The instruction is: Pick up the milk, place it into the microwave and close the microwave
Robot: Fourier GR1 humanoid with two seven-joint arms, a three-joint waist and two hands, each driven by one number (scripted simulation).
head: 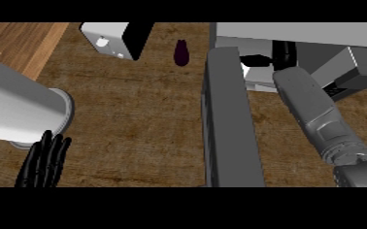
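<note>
Head view, single entry.

Item 1: microwave (pixel 301 34), upper right of the frame; pale grey body with its cavity open toward the lower edge. Item 2: microwave door (pixel 228 121), swung wide, a long dark grey slab running from upper centre down to the lower edge, its long axis near vertical in the frame.

Item 3: right hand (pixel 284 53), upper right, at the end of the right forearm (pixel 315 111), which comes up from the lower right corner. The hand reaches into the cavity mouth. Its fingers look curled, but whether they hold anything cannot be told. Item 4: milk (pixel 252 71), judged to be the white block just left of this hand, inside the cavity opening; contact between the two cannot be confirmed.

Item 5: left hand (pixel 44 161), lower left, fingers straight and up, resting, holding nothing. Item 6: object on the counter, large pale cylinder at left edge.

Item 7: white and black boxlike appliance (pixel 118 39), upper left. Item 8: dark purple eggplant-like object (pixel 181 52), upper centre. Item 9: wooden counter (pixel 136 116).

Governing relation: the door lies just left of the right forearm, between the two arms; the right hand is much the nearer to both milk and door. Closing would likely call for the right arm clearing the cavity first.

Labels, brands, writing: none legible.
</note>
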